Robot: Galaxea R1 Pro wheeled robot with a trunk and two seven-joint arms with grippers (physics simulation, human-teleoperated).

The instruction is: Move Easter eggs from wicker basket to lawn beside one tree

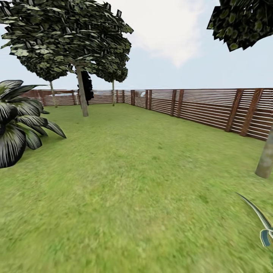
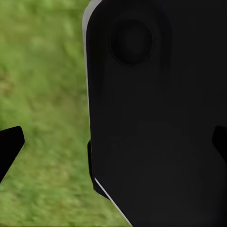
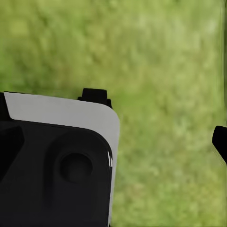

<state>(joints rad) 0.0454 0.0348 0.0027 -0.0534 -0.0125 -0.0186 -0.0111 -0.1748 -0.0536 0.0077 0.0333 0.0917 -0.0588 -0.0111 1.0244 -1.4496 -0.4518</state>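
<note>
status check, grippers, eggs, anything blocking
Both grippers over grass, jaws apart, nothing held. No eggs or basket sighted; lawn ahead, trees at far left and near right. Fence along the right.

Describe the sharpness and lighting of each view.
Head view: flat, even daylight; no cast shadows on the mottled green lawn; near grass smeared, brown slatted fence crisper. Left wrist view: grass blurred behind a dark robot body part. Right wrist view: grass wholly soft.

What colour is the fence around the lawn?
Dark reddish-brown slats and posts on the fence; clearest in the head view.
</note>
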